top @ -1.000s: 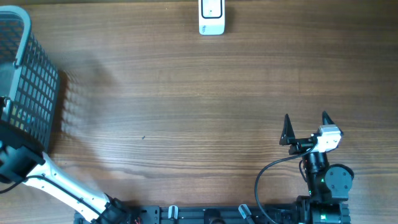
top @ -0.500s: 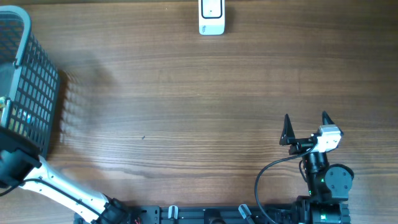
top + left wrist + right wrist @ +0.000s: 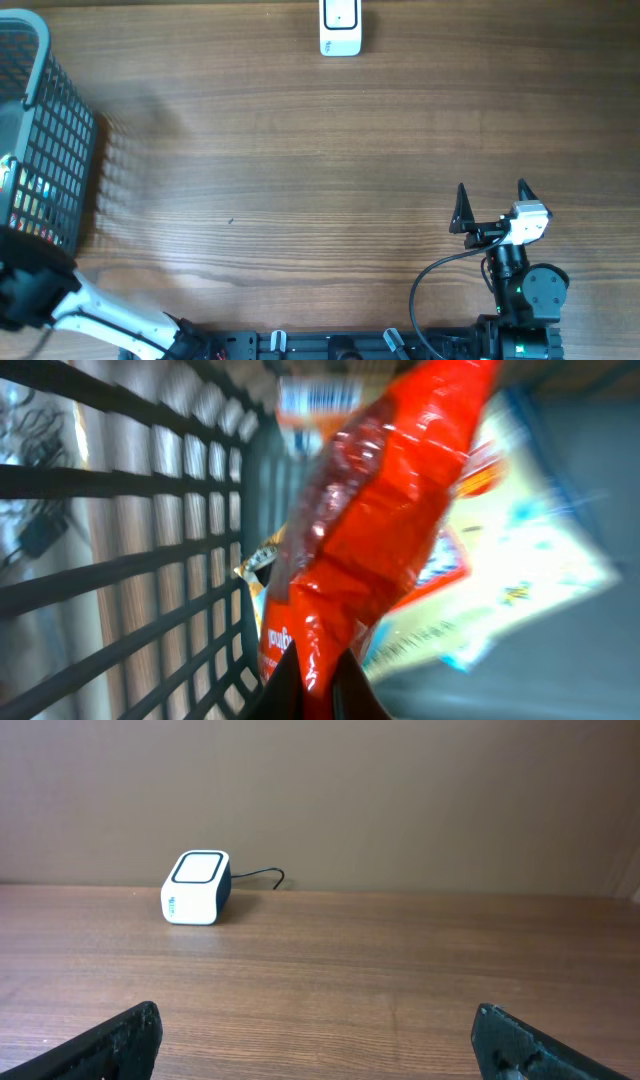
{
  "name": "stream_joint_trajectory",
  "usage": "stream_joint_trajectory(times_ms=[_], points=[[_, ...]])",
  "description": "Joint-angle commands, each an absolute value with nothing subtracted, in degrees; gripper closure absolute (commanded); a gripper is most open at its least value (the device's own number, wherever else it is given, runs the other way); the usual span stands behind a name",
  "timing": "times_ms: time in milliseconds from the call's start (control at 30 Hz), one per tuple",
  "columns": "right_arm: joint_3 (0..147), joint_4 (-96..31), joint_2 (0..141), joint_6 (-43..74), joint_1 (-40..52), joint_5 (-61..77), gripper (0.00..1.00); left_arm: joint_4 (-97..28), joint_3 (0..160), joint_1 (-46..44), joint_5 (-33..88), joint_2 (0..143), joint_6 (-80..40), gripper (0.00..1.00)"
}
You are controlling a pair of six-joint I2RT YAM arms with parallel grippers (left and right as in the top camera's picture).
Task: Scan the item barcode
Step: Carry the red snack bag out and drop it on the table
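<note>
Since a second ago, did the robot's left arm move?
Yes. Seen from overhead, the left arm lifted up.

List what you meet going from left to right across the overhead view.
basket → barcode scanner → right gripper

The left claw [image 3: 318, 682], spread wide a second ago, is now clamping on the lower end of a red packet [image 3: 370, 530] inside the basket [image 3: 62, 130] at the desk's left edge. In the overhead view, the left arm [image 3: 40, 297] is lifting up. Colourful packaging [image 3: 24, 206] is coming into sight through the basket mesh.
</note>
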State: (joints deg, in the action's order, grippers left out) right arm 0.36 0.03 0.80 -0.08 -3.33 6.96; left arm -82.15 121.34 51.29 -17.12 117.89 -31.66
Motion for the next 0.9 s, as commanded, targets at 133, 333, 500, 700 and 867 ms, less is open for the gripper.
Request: stream_joint_trajectory(times_ms=[133,333,500,700,867], points=[[0.32,0.3,0.58,0.38,-3.73,6.0,0.0,-74.41,123.81,51.59,-3.22,96.01,-36.91,0.96],[0.32,0.3,0.58,0.38,-3.73,6.0,0.0,-71.37,123.81,49.8,17.72,89.91,-36.93,0.96],[0.32,0.3,0.58,0.38,-3.73,6.0,0.01,-76.71,123.76,37.87,23.73,89.06,-36.21,0.96],[0.32,0.3,0.58,0.38,-3.73,6.0,0.0,-81.25,123.66,14.81,12.71,92.18,-33.01,0.96],[0.32,0.3,0.58,0.36,-3.73,6.0,0.0,-86.3,123.17,0.84,-0.14,99.42,-33.08,0.96]])
